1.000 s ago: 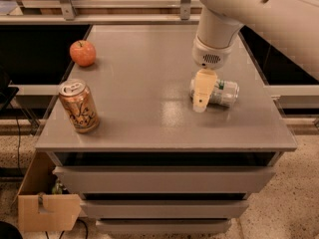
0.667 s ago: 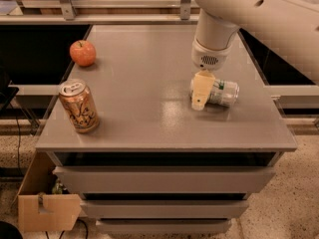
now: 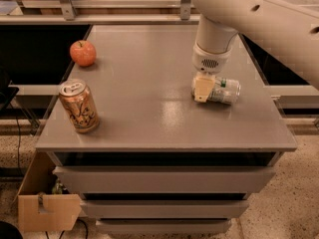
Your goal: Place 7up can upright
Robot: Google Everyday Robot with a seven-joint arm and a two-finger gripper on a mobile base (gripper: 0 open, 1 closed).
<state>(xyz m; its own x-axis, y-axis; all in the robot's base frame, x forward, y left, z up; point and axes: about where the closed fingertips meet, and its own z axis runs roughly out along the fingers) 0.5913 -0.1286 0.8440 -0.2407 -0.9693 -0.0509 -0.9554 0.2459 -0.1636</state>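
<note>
— Starting far left of the gripper [image 3: 203, 88], what's around?
— An apple [image 3: 82, 53] back-left, a gold can [image 3: 79, 106] upright front-left, both well apart; bare table [image 3: 149, 123] between.
— The 7up can [image 3: 225, 90]?
— On its side at the gripper, reaching right, near the table's edge. Grip: cannot tell.

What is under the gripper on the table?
The 7up can lies on its side on the table, with one end under the gripper. The gripper covers that end, so whether it holds the can cannot be seen.
</note>
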